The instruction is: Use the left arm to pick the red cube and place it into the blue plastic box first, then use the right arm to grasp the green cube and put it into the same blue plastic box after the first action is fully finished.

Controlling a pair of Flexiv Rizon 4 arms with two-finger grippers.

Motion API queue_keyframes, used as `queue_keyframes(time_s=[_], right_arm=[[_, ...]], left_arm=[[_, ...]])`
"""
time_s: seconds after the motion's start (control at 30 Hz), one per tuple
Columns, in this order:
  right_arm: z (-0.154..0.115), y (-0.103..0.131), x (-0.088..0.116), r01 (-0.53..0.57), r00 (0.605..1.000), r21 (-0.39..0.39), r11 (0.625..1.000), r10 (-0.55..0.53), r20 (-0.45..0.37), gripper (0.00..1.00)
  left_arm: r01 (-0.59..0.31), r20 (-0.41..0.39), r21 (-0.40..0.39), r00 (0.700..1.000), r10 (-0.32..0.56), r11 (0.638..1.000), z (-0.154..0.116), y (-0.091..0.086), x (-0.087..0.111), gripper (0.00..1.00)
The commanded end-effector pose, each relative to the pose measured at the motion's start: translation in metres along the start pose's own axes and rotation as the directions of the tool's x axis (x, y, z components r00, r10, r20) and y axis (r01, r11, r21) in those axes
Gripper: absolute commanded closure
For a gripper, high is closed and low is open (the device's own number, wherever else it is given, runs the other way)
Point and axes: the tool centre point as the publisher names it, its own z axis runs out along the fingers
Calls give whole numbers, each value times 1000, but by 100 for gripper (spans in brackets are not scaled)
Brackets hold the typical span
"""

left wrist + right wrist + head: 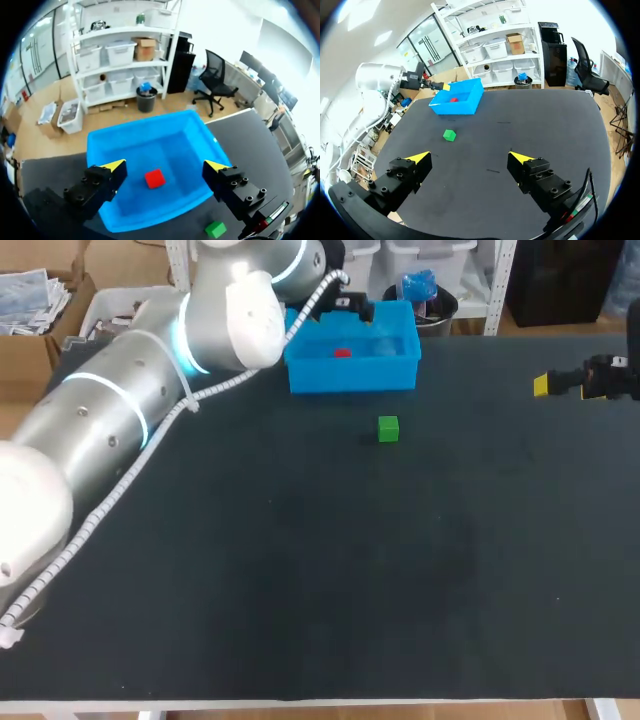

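Note:
The red cube lies on the floor of the blue plastic box at the table's far edge. My left gripper hangs open right above the box, its fingers wide apart and the cube loose below them. In the head view the left arm's wrist covers the box's left corner. On the black table in front of the box sits the green cube. At the far right my right gripper stands open and empty, well away from the green cube.
My large left arm crosses the left side of the black table up to the box.

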Motion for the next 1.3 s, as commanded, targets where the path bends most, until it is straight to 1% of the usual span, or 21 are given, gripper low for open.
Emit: queue_keyframes(time_s=[0.03, 0.13, 0.23, 0.4, 0.5, 0.67, 0.77, 0.93, 1.13, 1.3], right_arm=[[1, 0, 0, 0, 1000, 1, 1000, 0, -1, 0], [1, 0, 0, 0, 1000, 1, 1000, 0, -1, 0], [1, 0, 0, 0, 1000, 1, 1000, 0, -1, 0], [1, 0, 0, 0, 1000, 1, 1000, 0, -1, 0], [1, 0, 0, 0, 1000, 1, 1000, 0, -1, 0], [1, 0, 0, 0, 1000, 1, 1000, 0, -1, 0], [1, 0, 0, 0, 1000, 1, 1000, 0, -1, 0], [1, 0, 0, 0, 1000, 1, 1000, 0, -1, 0], [1, 0, 0, 0, 1000, 1, 1000, 0, -1, 0], [1, 0, 0, 0, 1000, 1, 1000, 0, -1, 0]], left_arm=[[3, -95, 30, 995, 0, 1000, -33, 4, -1, 0], [2, -49, 62, 999, 1, 998, -58, 7, 9, 0], [-19, 11, 78, 1000, 19, 997, -85, 11, 23, 0], [-22, 92, 102, 996, 13, 995, -127, 22, 51, 0], [-38, 137, 94, 990, 25, 995, -150, 26, 72, 0], [-39, 186, 81, 982, 24, 996, -173, 28, 102, 0], [-37, 216, 87, 976, 17, 996, -183, 26, 119, 0], [-37, 272, 125, 962, 2, 991, -203, 22, 145, 0], [-31, 294, 142, 956, -13, 989, -216, 21, 175, 0], [-28, 303, 150, 953, -19, 988, -222, 23, 193, 0]])
